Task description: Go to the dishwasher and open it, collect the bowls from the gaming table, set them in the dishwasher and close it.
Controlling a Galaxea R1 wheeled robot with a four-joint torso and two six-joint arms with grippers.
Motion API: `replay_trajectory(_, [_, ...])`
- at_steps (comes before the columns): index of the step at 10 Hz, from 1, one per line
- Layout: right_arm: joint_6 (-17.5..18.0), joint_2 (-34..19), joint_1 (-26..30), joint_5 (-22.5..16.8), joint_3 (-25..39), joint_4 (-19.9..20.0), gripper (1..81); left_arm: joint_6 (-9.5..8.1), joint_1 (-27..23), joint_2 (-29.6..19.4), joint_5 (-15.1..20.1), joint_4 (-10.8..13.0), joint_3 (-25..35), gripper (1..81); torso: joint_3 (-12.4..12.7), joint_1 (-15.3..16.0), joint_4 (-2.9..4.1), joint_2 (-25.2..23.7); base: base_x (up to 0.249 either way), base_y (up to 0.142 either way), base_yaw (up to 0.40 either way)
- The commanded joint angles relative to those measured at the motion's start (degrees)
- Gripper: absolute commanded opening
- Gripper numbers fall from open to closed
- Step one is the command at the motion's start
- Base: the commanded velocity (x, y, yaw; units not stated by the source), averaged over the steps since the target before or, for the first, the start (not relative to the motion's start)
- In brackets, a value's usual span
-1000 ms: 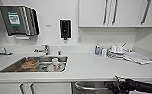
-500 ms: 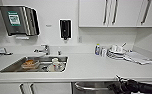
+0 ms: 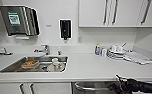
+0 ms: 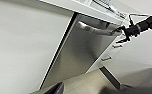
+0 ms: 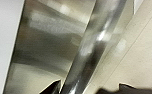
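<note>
We count one dishwasher (image 3: 92,88) under the white counter (image 3: 92,67), right of the one sink (image 3: 9,68), with one bar handle (image 4: 97,30). Our right gripper (image 4: 120,32) sits at that handle's end, its fingers straddling the bar; how tightly, we cannot tell.

Sink (image 3: 7,68) sat in the countertop (image 3: 92,67), left part, dishes inside; tap (image 3: 45,49) behind it. Stacked plates (image 3: 116,53) and a bottle (image 3: 97,49) stood on the counter to the right, against the wall. Dishwasher (image 3: 92,87) sat under the counter, right of the sink, right gripper (image 3: 118,86) at its handle (image 4: 97,30). Cupboards (image 3: 117,12) hung above.
</note>
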Motion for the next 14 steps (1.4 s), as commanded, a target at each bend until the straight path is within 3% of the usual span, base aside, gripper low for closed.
replay_trajectory(1, [-0.6,2.0,4.7,-11.0,1.1,2.2,81.1,0.36,-4.4,-2.5,-0.1,0.9,1.3,81.1,0.0,0.0,0.0,0.0,0.0,0.0,0.0])
replay_trajectory(4, [-0.1,4.3,4.1,-11.8,-0.9,2.3,81.1,0.36,-4.4,-2.4,-0.1,0.9,1.1,81.1,0.0,0.0,0.0,0.0,0.0,0.0,0.0])
replay_trajectory(7, [5.1,2.4,2.3,-11.5,-0.9,2.0,81.1,0.36,-4.4,-2.5,-0.1,0.9,1.1,81.1,0.0,0.0,0.0,0.0,0.0,0.0,0.0])
replay_trajectory(14, [5.5,1.0,1.0,-11.2,-0.2,1.6,81.1,0.36,-4.3,-2.5,-0.1,0.9,1.1,81.1,0.0,0.0,0.0,0.0,0.0,0.0,0.0])
